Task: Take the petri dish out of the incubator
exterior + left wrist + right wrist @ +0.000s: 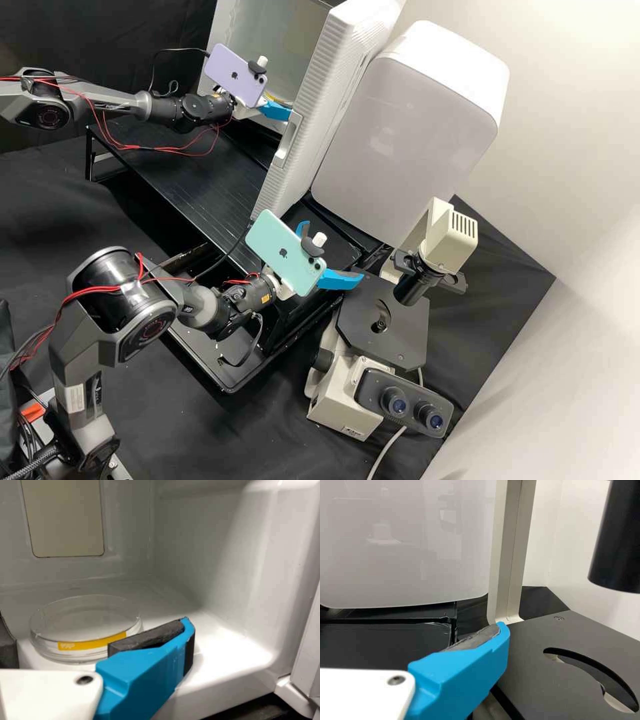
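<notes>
- A black bench [167, 427] is standing against a white wall [573, 133], and a raised black platform [193, 180] is running along it.
- A white incubator [413, 127] is sitting at the far end of the platform, with its ribbed door [320, 100] hanging open towards the camera.
- A pale microscope [380, 373] is standing just beside the incubator, its black stage [383, 320] facing up.
- The left gripper [277, 110] is reaching into the incubator's open chamber, with a lilac phone [233, 67] riding on its wrist.
- Its fingers [150, 675] are standing released and wide apart; one dark pad is sitting just in front of the dish's rim, and the other is showing well off on the dish's far side, clear of it.
- The petri dish [85, 625] is lying flat on the white chamber floor, near the front lip, between the two spread fingers.
- The dish is clear and lidded, and it is wearing a yellow strip on its side wall.
- A beige panel [62, 517] is showing on the chamber's back wall behind the dish.
- The right gripper [333, 267] is hovering at the near edge of the microscope stage, under a mint phone [287, 257].
- Its blue fingers are also spread apart and holding nothing.
- In the right wrist view, one finger is hanging over the edge of the stage, close to the slot cut in it, with a separate white cabinet's frosted front beyond.
</notes>
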